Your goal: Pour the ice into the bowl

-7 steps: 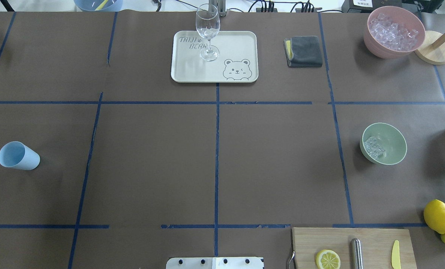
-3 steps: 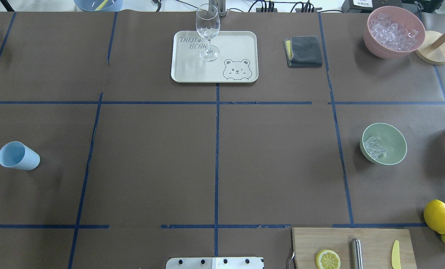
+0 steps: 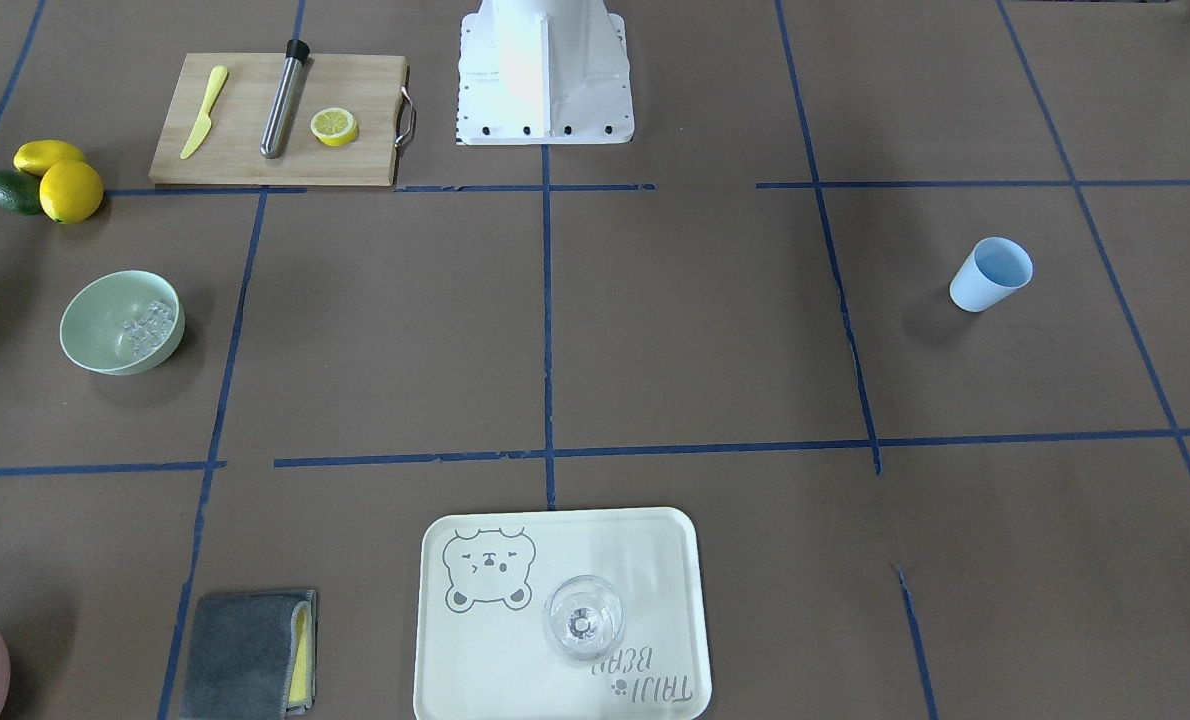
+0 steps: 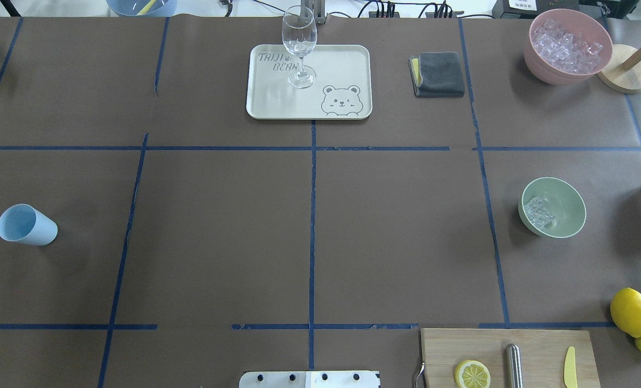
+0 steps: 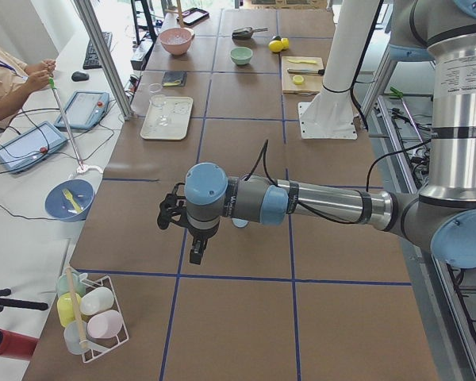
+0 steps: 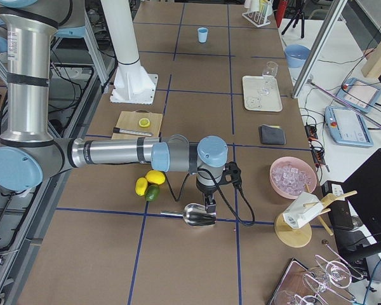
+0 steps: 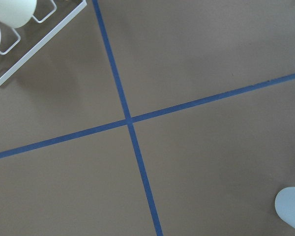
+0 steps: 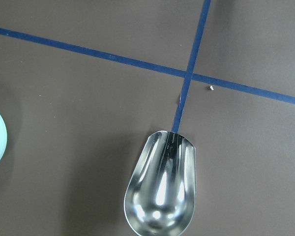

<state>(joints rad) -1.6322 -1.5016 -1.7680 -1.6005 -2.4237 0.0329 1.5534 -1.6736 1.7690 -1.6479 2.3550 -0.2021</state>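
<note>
The pale mint-green bowl (image 4: 565, 200) stands upright at the table's right side, and also shows in the front view (image 3: 95, 322). A small heap of clear ice (image 4: 538, 212) lies inside it. An empty metal scoop (image 8: 161, 189) lies on the table right of the bowl, seen too in the exterior right view (image 6: 198, 215). My right gripper (image 6: 208, 203) hangs just above the scoop; I cannot tell whether it is open or shut. My left gripper (image 5: 195, 254) hangs over the table's left end near the blue cup (image 4: 27, 224); I cannot tell its state either.
A pink bowl of ice (image 4: 568, 46) and a wooden stand (image 4: 627, 70) are at the back right. A tray (image 4: 342, 64) holds a wine glass (image 4: 299, 48); a grey cloth (image 4: 439, 74) lies beside it. A cutting board (image 4: 536, 350) and lemons (image 4: 631, 311) are front right.
The dark part of my right gripper at the overhead view's right edge has drawn back out of that view to the right. The bowl, ice and cup have not moved.
</note>
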